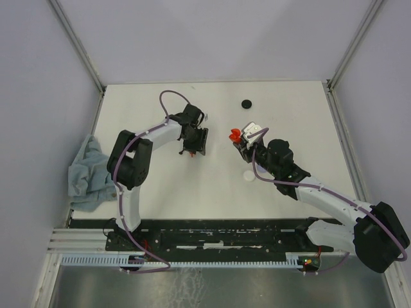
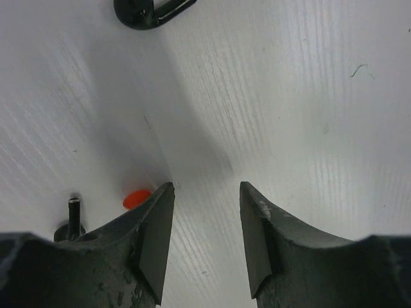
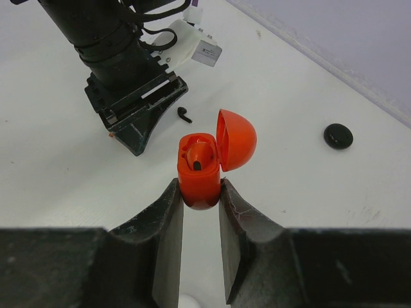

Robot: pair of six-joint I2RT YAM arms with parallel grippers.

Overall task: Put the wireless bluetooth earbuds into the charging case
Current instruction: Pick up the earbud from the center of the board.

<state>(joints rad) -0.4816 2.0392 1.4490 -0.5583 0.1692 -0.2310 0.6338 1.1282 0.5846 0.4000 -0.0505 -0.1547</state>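
My right gripper (image 3: 200, 192) is shut on a red charging case (image 3: 199, 176) and holds it upright. Its lid (image 3: 236, 138) is open and one red earbud (image 3: 200, 154) sits inside. In the top view this gripper (image 1: 239, 138) is at mid-table. My left gripper (image 2: 205, 192) is open and empty, low over the table. A loose red earbud (image 2: 136, 199) lies just outside its left finger (image 2: 154, 231). A black earbud (image 2: 74, 215) lies further left, and another shows in the right wrist view (image 3: 185, 114) beside the left gripper (image 3: 138, 122).
A black disc-like case (image 1: 246, 103) lies at the back, also in the right wrist view (image 3: 338, 136). A small white round thing (image 1: 249, 175) lies near the right arm. A grey-blue cloth (image 1: 87, 173) hangs at the table's left edge. A dark rounded object (image 2: 151, 11) is cut off at the top of the left wrist view.
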